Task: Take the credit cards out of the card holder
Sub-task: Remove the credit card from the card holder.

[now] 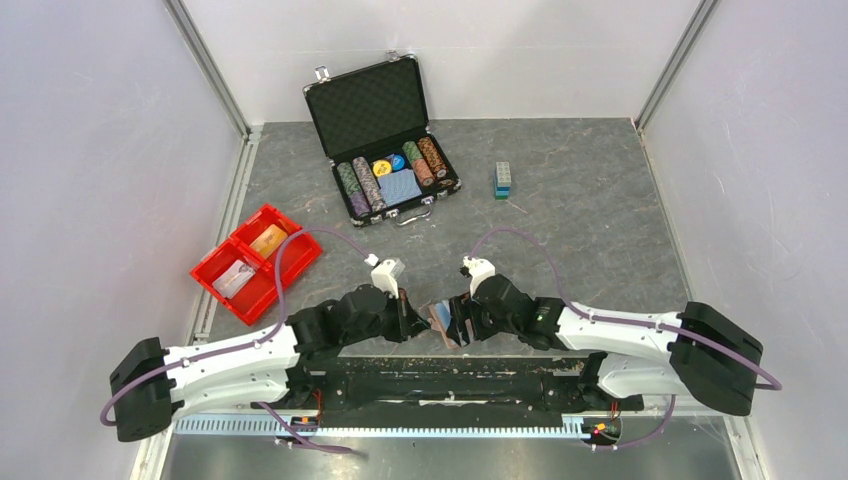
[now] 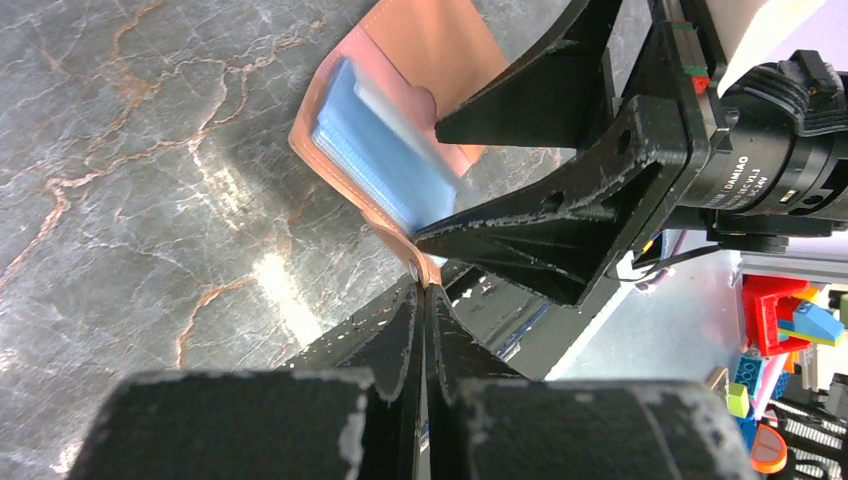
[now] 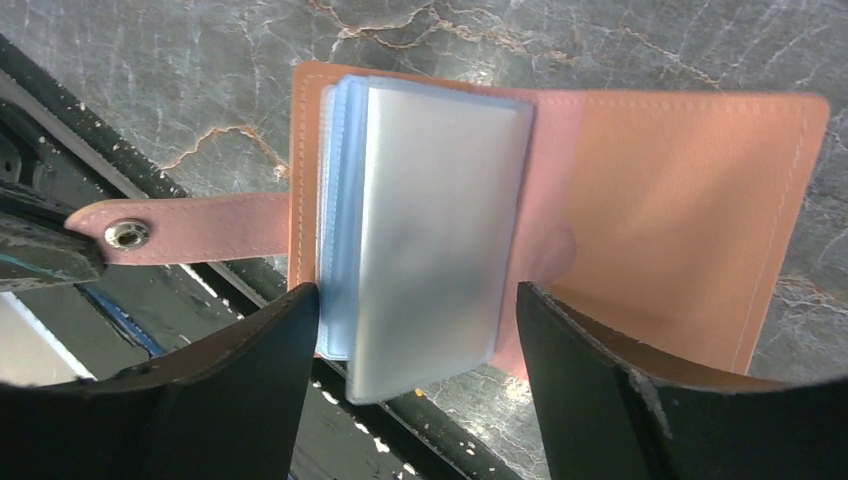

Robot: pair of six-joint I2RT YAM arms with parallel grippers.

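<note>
My left end effector [image 2: 425,300] pinches the closing tab [image 3: 190,228] of the flat salmon-pink leather card holder [image 3: 680,210], open over the grey marbled worktop [image 1: 580,200]. Right end effector [image 3: 415,310] is spread astride the pale blue-white plastic credit cards [image 3: 430,200]; I'd close squarely, then draw straight out.

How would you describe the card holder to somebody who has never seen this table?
Look at the table's near edge, where the two arms' jaws meet. The card holder is there, its snap tab pinched in the left jaws. Unlike the black poker-chip case and red bin, it is flat salmon-pink leather, open, showing bluish card sleeves.
</note>
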